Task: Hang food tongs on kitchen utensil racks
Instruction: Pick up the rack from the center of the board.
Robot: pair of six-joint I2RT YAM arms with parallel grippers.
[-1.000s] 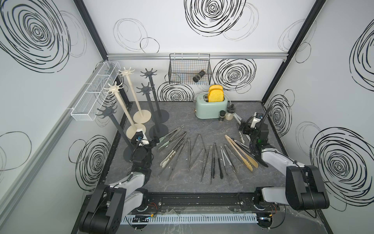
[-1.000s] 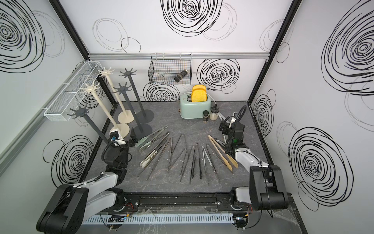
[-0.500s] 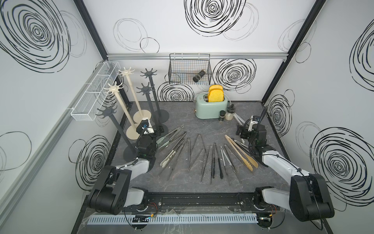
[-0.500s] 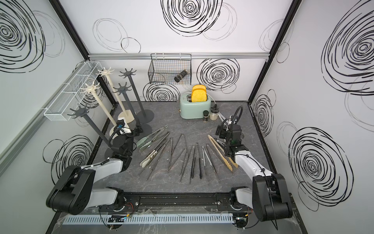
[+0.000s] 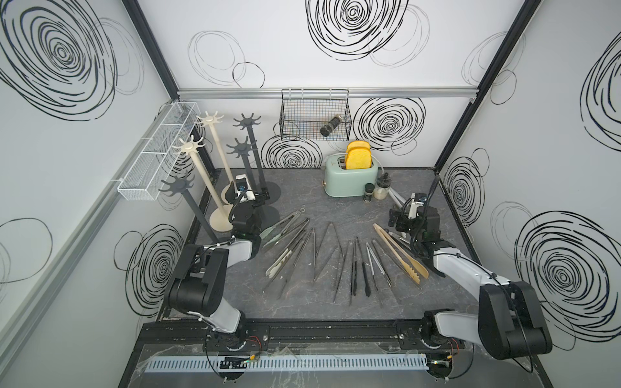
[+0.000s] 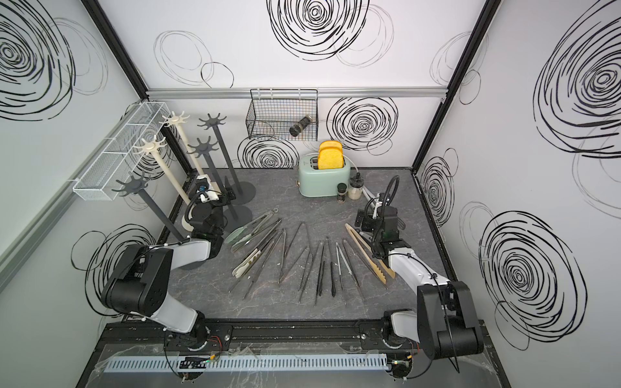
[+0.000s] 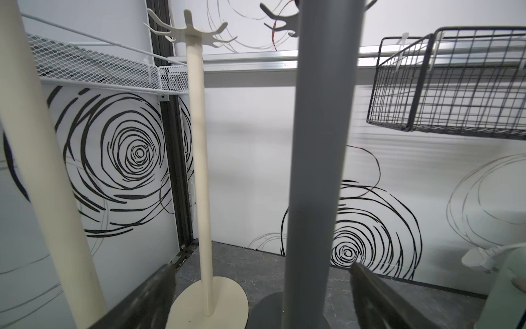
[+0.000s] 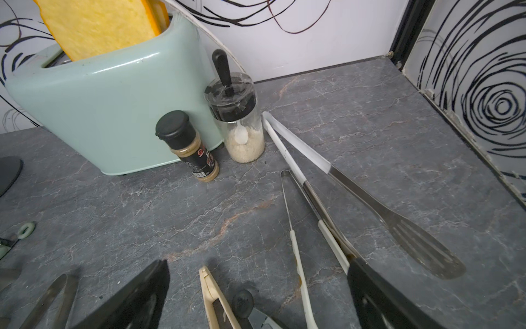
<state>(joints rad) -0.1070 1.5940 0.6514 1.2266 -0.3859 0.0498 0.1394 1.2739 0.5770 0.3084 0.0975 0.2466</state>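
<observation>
Several food tongs lie fanned across the grey table in both top views: steel ones (image 5: 322, 248), a cream-headed pair (image 5: 279, 265) and a wooden tan pair (image 5: 400, 250) (image 6: 369, 252). The kitchen utensil racks stand at the back left, cream (image 5: 218, 158) and dark grey (image 5: 252, 158). My left gripper (image 5: 259, 197) (image 7: 262, 269) is open among the racks, and a dark grey pole (image 7: 316, 171) stands in its gap, touching neither finger. My right gripper (image 5: 393, 218) (image 8: 257, 263) hangs open and empty low over the tan tongs' end (image 8: 212, 293), beside white-handled steel tongs (image 8: 355, 188).
A mint toaster (image 5: 349, 174) with yellow bread and two spice jars (image 8: 196, 148) stand at the back. A black wire basket (image 5: 314, 116) hangs on the back wall and a white mesh basket (image 5: 158, 151) on the left wall. A cream rack base (image 7: 210, 302) lies just ahead of the left fingers.
My left arm has reached toward the back, bringing its open gripper in among the rack poles. My right gripper has shifted a little leftward over the right-hand tongs. Both stayed open.
</observation>
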